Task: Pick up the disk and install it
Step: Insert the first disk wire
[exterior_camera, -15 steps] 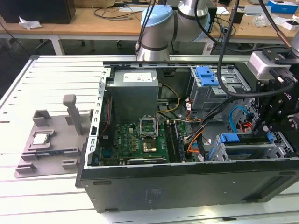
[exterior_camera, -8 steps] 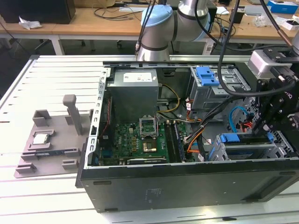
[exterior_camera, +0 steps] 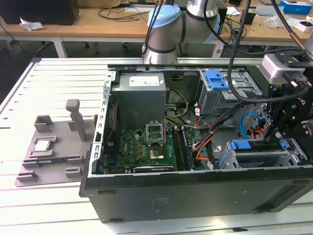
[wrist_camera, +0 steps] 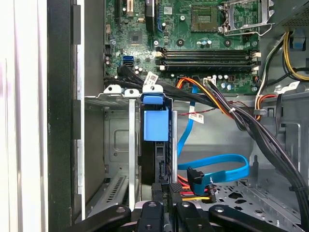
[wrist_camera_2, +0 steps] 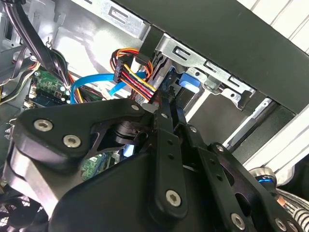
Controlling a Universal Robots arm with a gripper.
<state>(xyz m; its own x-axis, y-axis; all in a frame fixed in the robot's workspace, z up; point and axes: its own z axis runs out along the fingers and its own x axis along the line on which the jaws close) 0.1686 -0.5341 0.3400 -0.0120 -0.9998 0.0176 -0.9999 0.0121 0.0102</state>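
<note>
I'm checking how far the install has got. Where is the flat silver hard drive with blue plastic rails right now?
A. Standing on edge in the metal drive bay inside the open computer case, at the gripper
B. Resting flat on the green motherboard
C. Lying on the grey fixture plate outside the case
A: in the first wrist view the hard drive stands on edge in the metal drive bay, with the gripper at its near end.

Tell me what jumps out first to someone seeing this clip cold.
An open computer case lies on its side on a slatted white table, its green motherboard exposed. At the exterior view's right the black gripper reaches into the drive bay, where the disk stands on edge in the grey cage, blue rail end showing. A grey fixture with a small silver chip sits outside the case at the exterior view's left.
</note>
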